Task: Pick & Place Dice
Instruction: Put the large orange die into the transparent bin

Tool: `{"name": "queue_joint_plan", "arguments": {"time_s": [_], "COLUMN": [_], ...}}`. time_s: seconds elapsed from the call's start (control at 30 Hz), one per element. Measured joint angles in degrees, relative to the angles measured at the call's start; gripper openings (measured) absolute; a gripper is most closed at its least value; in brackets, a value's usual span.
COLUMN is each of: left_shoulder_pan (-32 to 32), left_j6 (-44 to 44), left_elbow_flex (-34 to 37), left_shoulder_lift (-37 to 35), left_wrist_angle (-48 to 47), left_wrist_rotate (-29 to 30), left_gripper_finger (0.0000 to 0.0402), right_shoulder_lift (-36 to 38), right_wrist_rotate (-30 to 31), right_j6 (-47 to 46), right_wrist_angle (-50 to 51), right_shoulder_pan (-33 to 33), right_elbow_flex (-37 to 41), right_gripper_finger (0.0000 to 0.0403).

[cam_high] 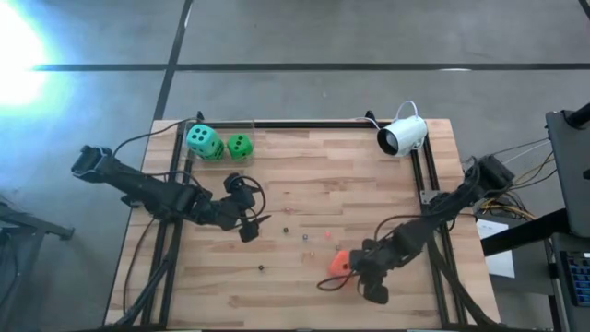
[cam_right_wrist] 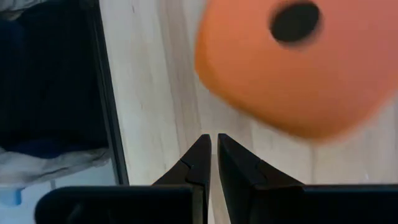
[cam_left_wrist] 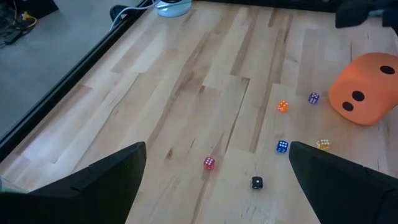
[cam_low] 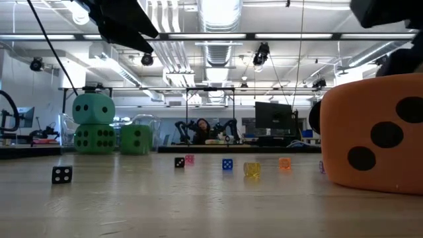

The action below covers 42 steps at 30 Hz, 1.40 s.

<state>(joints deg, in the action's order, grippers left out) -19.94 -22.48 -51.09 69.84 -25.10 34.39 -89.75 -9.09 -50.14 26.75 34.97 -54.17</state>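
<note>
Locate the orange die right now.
In the high view the orange die sits on the table's near right part, just beside the right gripper; the green dice are far-left.

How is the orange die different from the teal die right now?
The orange die is orange-red and lies on the bare table near the right tool; the teal die is teal and sits stacked on a green die at the far left corner. Both are soft cubes with dark pips.

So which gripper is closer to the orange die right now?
Right. The right gripper sits just beside the orange die, fingers shut, not holding it. The left gripper hangs open far across the table.
</note>
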Motion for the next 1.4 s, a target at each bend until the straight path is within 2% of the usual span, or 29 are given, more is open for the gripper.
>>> {"name": "queue_joint_plan", "arguments": {"time_s": [0.3, 0.43, 0.6, 0.83, 1.23, 1.4], "left_shoulder_pan": [0.0, 0.0, 0.0, 0.0, 0.0, 0.0], "left_j6": [0.0, 0.0, -0.02, -0.02, -0.02, -0.02], "left_elbow_flex": [0.0, 0.0, 0.0, 0.0, 0.0, 0.0], "left_shoulder_lift": [0.0, 0.0, 0.0, 0.0, 0.0, 0.0], "left_wrist_angle": [-0.09, -0.11, -0.09, -0.07, -0.26, -0.42], "left_wrist_rotate": [-0.04, -0.04, -0.04, -0.04, -0.15, -0.54], "left_gripper_finger": [0.0398, 0.0398, 0.0398, 0.0398, 0.0398, 0.0399], "right_shoulder_lift": [-10.8, -14.2, -15.51, -14.49, -15.12, -15.06], "right_wrist_rotate": [0.53, 5.91, 15.84, 23.99, 25.5, 25.69], "right_j6": [4.25, 5.7, 6.87, 7.1, 14.11, 14.4], "right_wrist_angle": [2.8, 10.17, 18.1, 17.25, 6.91, 8.27], "right_shoulder_pan": [-0.46, -1.33, -2.63, -5.96, -12.04, -13.12], "right_elbow_flex": [-8.21, -12.37, -16.17, -16.16, -15.35, -15.13], "right_gripper_finger": [0.0027, 0.0027, 0.0027, 0.0027, 0.0027, 0.0027]}}
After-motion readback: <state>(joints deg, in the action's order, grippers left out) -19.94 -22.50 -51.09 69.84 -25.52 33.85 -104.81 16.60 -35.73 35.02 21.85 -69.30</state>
